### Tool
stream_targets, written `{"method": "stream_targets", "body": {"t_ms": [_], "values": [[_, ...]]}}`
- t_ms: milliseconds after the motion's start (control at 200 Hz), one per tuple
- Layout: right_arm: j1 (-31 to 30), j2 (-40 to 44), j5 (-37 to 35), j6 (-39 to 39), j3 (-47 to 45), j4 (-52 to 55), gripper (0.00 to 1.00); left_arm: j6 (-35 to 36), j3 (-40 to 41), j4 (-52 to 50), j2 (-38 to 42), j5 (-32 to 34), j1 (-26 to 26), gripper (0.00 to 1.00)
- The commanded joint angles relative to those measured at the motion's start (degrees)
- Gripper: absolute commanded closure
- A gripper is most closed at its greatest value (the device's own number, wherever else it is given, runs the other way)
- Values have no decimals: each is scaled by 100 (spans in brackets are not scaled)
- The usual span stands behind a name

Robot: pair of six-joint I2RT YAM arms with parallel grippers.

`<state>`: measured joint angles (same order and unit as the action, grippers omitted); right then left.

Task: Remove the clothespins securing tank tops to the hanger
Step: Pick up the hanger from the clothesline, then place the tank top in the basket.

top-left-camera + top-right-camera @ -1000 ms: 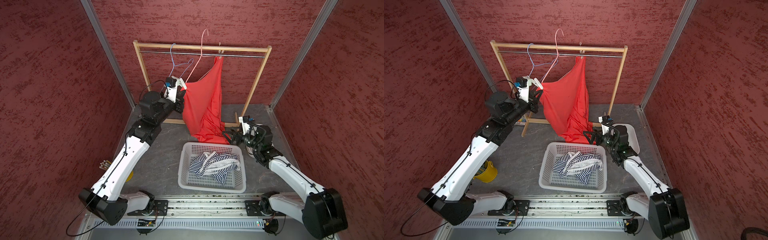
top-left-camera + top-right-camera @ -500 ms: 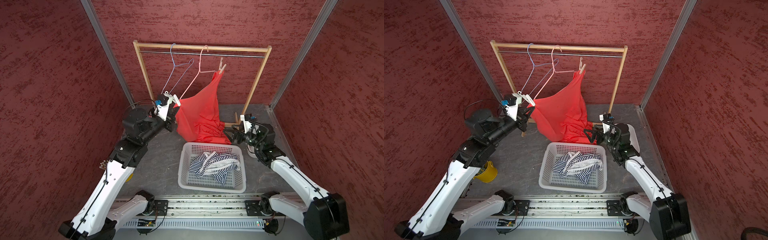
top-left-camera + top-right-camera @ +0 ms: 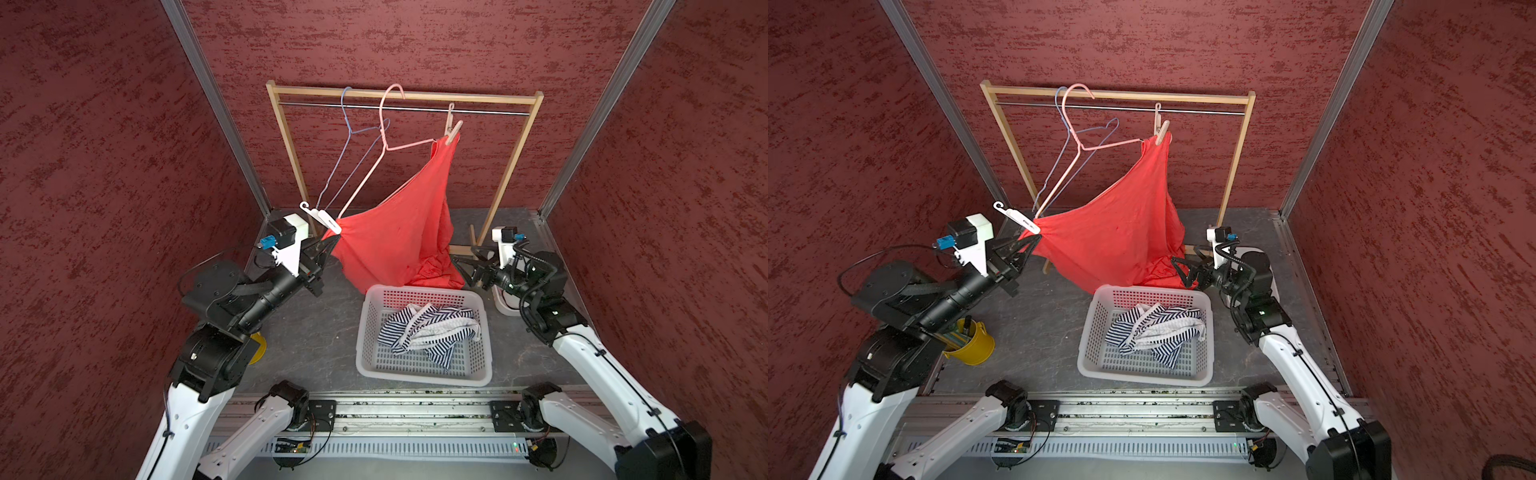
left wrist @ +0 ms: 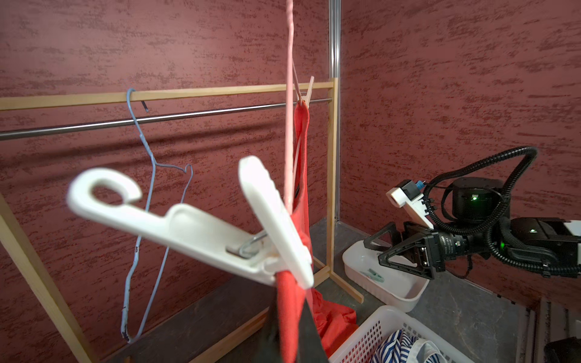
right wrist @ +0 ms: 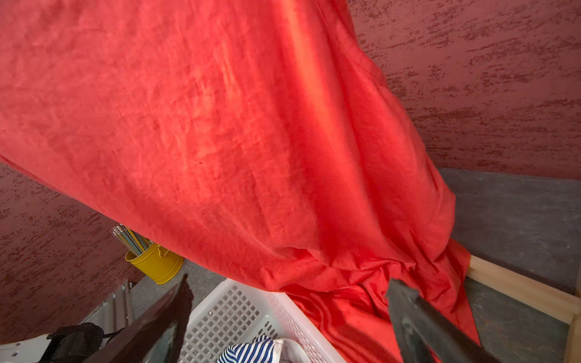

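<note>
Best hold the red top (image 3: 399,237) taut in the clamped left fingers (image 3: 324,247) (right fingers (image 3: 464,263) gape empty), then pinch the white clothespin (image 3: 322,216).

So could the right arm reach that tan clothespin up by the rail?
Probably, yes. The right gripper is open and empty, and the tan clothespin sits high above it with open air between; the red top hangs to one side. It is a long upward stretch, though.

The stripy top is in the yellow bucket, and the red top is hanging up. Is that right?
No. The stripy top lies in the white basket instead, as both top views show. The red top does hang up.
</note>
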<state>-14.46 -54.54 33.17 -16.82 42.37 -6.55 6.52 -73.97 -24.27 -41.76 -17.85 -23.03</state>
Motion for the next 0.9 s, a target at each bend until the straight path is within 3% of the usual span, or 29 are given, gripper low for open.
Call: {"method": "stream_targets", "body": {"t_ms": [0, 265, 736, 897], "values": [[38, 241, -142, 71, 9, 153, 1, -244, -346, 729, 181, -304, 35, 100], [38, 350, -135, 20, -166, 88, 1, -423, -415, 1747, 297, -123, 35, 100], [40, 309, -125, 56, -308, -31, 1, -166, -1967, 2064, -1008, -742, 35, 100], [37, 371, -161, 92, -290, -75, 1, 37, -2430, 2131, -1323, -627, 43, 100]]}}
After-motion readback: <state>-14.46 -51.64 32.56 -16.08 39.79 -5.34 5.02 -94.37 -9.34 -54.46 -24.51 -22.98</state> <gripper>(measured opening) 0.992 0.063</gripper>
